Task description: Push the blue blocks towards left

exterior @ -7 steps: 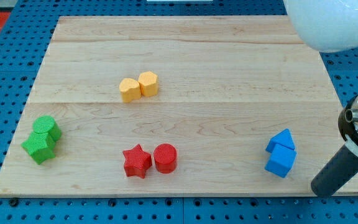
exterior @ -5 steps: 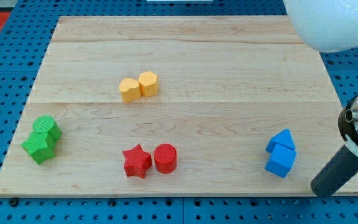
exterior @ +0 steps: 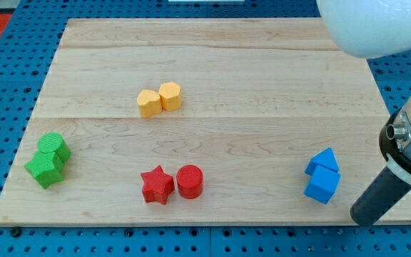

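Blue blocks are sitting as a touching pair near the board's bottom-right corner in the camera view: a blue triangular block (exterior: 323, 160) on top in the view, a blue cube-like block (exterior: 322, 185) directly below it, both resting flat on the wooden board (exterior: 227, 57).

Arm is ending in a bare rod, so there are no fingers to be apart or together. The rod is coming in from the view's right edge and angling down-left; its tip (exterior: 362, 216) is sitting near the board's bottom edge, to the right of the blue pair and slightly lower than the blue cube-like block. It is near but apart, with no contact showing.

Key relation: the blues are lying left and slightly up from the tip. Their stack axis is running roughly top-to-bottom in the view, so a leftward sweep is going to meet the pair broadside. Judgement: as placed, the tip is lining up with the lower block only, or passing under it; it likely needs to shift up first to catch both.

Path leftward is looking mostly free until the red cylinder (exterior: 190, 180) and red star (exterior: 158, 185), which are sitting at about the same height as the blues. The yellow pair (exterior: 159, 98) and green pair (exterior: 48, 160) are lying well away.
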You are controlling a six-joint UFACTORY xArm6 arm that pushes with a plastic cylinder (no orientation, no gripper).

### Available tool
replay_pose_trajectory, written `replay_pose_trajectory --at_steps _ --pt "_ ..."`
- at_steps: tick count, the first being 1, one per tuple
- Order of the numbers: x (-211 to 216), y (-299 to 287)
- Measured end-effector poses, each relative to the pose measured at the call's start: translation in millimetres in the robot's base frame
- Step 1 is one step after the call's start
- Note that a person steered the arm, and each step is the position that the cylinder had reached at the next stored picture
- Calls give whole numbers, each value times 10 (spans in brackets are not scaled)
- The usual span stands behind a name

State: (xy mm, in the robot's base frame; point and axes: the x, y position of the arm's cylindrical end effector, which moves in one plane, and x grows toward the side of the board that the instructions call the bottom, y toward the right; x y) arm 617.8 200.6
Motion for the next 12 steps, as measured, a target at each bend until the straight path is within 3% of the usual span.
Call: replay_pose_trajectory --at_steps 3,8,12 --pt "-43 -79" --pt "-461 -1019" --pt "-518 -829"
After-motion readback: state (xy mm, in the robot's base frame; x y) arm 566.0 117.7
